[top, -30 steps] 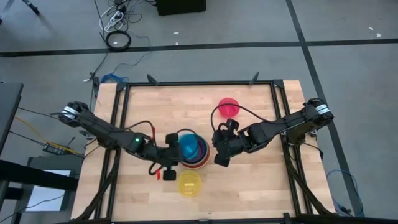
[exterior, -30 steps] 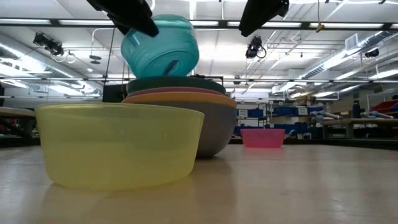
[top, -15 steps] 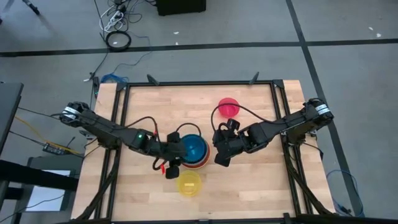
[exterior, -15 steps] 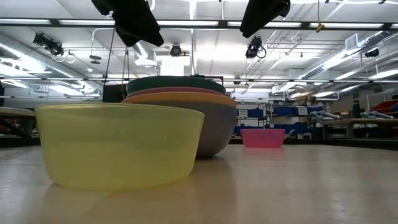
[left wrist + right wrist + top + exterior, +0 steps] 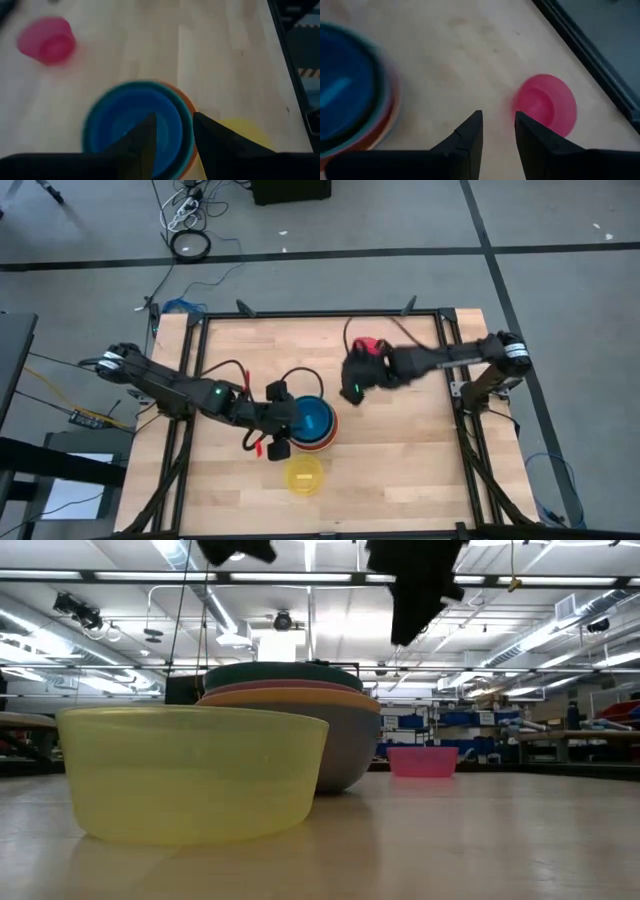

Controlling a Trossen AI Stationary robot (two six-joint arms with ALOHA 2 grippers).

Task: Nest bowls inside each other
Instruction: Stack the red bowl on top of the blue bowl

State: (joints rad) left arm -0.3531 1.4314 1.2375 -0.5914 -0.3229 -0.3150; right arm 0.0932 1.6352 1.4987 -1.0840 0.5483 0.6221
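Note:
A stack of nested bowls [image 5: 318, 425] stands mid-table with a blue bowl [image 5: 135, 120] on top. A yellow bowl [image 5: 304, 473] rests alone on its base near the front edge. A pink bowl [image 5: 545, 105] rests on the far side, also seen in the high view [image 5: 370, 346]. My left gripper [image 5: 172, 132] hangs open over the stack's left rim, touching nothing. My right gripper [image 5: 498, 131] hovers open just short of the pink bowl, nothing between its fingers.
Black frame rails [image 5: 320, 313] run along the table's edges. Bare wood lies to the right of the stack [image 5: 410, 450] and at the far left [image 5: 250, 350]. In the low view the yellow bowl [image 5: 190, 775] stands in front of the stack [image 5: 290, 720].
My left gripper has let go of a teal-blue bowl that it held tilted above the stack. The bowl now sits in the stack, and the gripper has risen. My right gripper has swung toward the table's far edge and the pink bowl, turning as it went.

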